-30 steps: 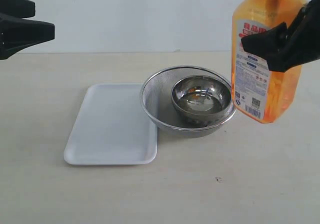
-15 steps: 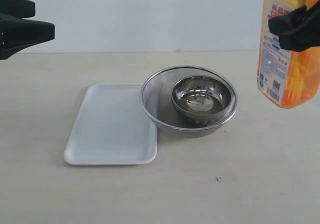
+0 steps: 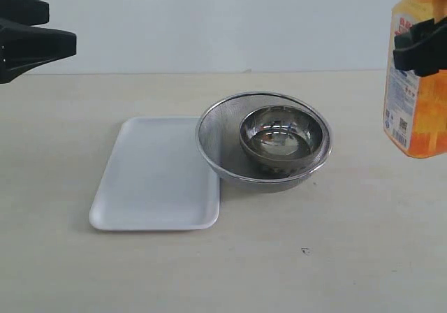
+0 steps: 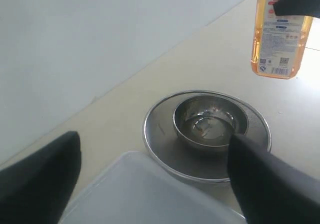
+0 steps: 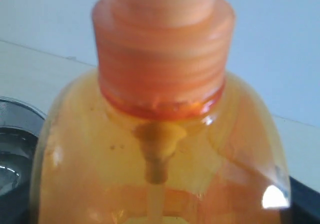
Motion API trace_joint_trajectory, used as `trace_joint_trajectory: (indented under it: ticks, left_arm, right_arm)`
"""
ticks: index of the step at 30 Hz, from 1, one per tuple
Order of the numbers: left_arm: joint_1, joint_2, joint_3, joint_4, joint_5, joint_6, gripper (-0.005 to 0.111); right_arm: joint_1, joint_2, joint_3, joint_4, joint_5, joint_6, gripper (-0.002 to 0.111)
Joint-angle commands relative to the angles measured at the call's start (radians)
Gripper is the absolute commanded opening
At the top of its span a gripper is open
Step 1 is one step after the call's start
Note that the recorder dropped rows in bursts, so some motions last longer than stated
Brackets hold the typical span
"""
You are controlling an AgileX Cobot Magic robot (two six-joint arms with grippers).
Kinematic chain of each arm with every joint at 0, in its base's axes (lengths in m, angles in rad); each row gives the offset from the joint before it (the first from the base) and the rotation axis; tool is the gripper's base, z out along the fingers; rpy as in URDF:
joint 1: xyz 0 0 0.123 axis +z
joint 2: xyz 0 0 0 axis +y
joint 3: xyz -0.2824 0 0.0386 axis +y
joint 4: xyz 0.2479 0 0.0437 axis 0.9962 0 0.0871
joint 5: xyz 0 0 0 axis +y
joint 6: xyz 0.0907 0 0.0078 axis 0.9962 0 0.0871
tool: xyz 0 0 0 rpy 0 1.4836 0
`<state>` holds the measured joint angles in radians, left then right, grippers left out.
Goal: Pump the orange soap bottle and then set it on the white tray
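Where my right gripper bites: across the printed label of the orange soap bottle, one black finger showing on its front.
Right hold: bottle roughly upright, lifted clear of the table, at the right edge of the exterior view.
My left gripper: fingers spread wide with nothing between them, hovering far to the left.
Bottle's place: right of the steel mesh strainer, well apart from the white tray.
Strainer: steel bowl inside, hard against the tray's right side.
Tray: flat on the table.
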<state>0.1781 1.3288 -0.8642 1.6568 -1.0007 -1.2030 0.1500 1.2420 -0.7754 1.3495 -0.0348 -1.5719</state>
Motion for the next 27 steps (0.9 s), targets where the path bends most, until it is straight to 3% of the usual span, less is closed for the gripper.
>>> trace_joint_trajectory:
  ticks: [1, 8, 18, 27]
  left_arm:
    - [0.003, -0.007, 0.004, -0.002, 0.005, 0.001, 0.074]
    - [0.003, -0.007, 0.004, -0.002, 0.004, 0.001, 0.074]
    - [0.003, -0.007, 0.004, -0.002, 0.004, 0.001, 0.074]
    - [0.003, -0.007, 0.004, -0.002, 0.002, 0.001, 0.074]
  right_arm:
    - [0.001, 0.038, -0.067, -0.019, -0.031, -0.015, 0.0]
    - [0.003, 0.124, -0.137, -0.036, -0.04, -0.067, 0.0]
    - [0.233, 0.187, -0.144, -0.179, -0.369, -0.139, 0.0]
    - [0.262, 0.247, -0.144, -0.194, -0.41, -0.045, 0.0]
